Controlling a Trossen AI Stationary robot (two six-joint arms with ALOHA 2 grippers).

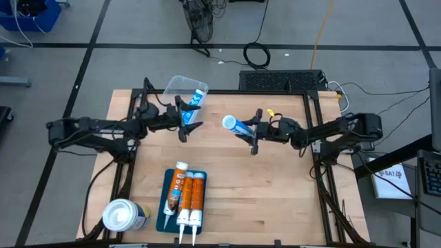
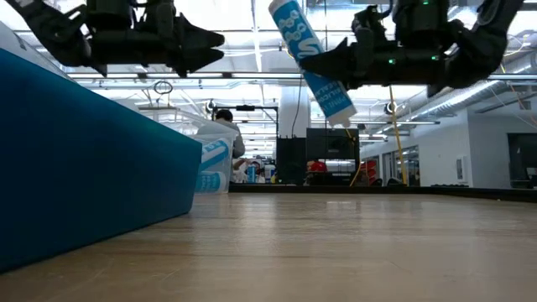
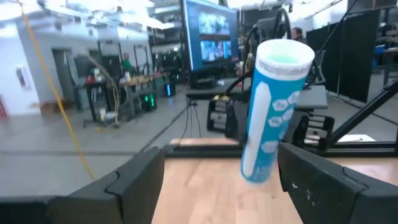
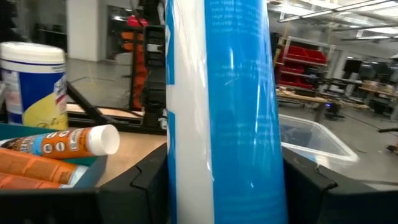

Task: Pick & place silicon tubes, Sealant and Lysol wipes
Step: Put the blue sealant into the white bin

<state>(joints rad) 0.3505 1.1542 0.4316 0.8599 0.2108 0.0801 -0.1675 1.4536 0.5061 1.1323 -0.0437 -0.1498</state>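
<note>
In the high view, a blue-and-white sealant tube (image 1: 236, 125) is seen gripped by the right gripper (image 1: 253, 131), whose fingers are clamped on its body above the middle of the wooden table (image 1: 275, 200); the tube's white end projects beyond the fingers toward the left arm. The left gripper (image 1: 185, 122) is held with its fingers spread wide and nothing between them, just beside a clear plastic bin (image 1: 180, 87) in which another blue tube (image 1: 198, 98) is lying. Nearer the table's front edge, well apart from both grippers, three orange silicone tubes (image 1: 187, 196) are laid on a blue tray (image 1: 162, 213), and the Lysol wipes (image 1: 124, 215) are stood just beside that tray. In the low view, the held tube (image 2: 309, 57) is seen tilted, lifted well clear of the tabletop, with the right gripper (image 2: 340, 63) closed around it and the left gripper (image 2: 201, 44) apart at a similar height. In the left wrist view, the held tube (image 3: 273, 106) is seen ahead of the spread fingers (image 3: 140, 177). In the right wrist view, the tube (image 4: 227, 112) is seen clasped, with the wipes canister (image 4: 34, 84) and an orange tube (image 4: 62, 142) beyond.
</note>
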